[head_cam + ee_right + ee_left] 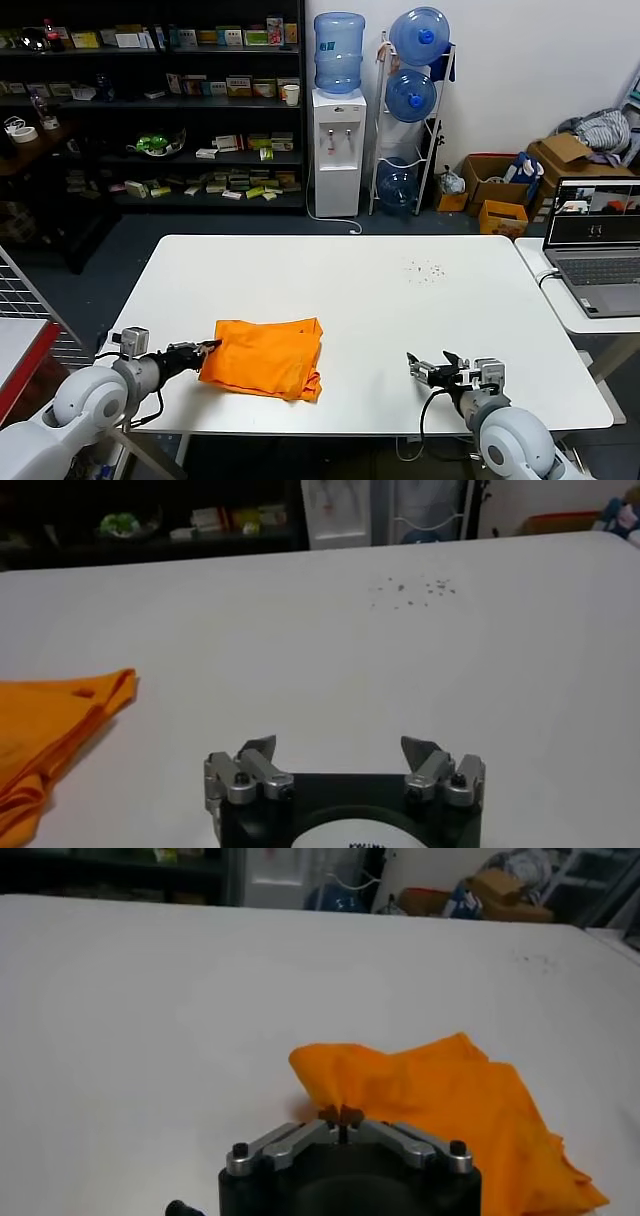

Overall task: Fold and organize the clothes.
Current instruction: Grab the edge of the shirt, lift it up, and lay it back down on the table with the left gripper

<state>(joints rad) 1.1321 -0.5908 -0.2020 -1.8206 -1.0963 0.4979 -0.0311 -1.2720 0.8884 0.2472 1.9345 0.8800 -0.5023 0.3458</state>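
Though folded, T-shirt (265, 357) lengthwise left-right.

Room was evenly lit, bright, prob. overhead lights. White table (380, 300) came out very bright, near washed-out in head view, little surface detail. Shadows soft and small: a thin one under the orange T-shirt (265, 357), faint ones under the arms. Dark shelving (150, 100) at back-left stayed dim, items there hard to read. Head view fairly sharp. Wrist views softer; background past the table edge blurred, and near gripper bodies slightly out of focus. Laptop screen (596, 212) glowed.
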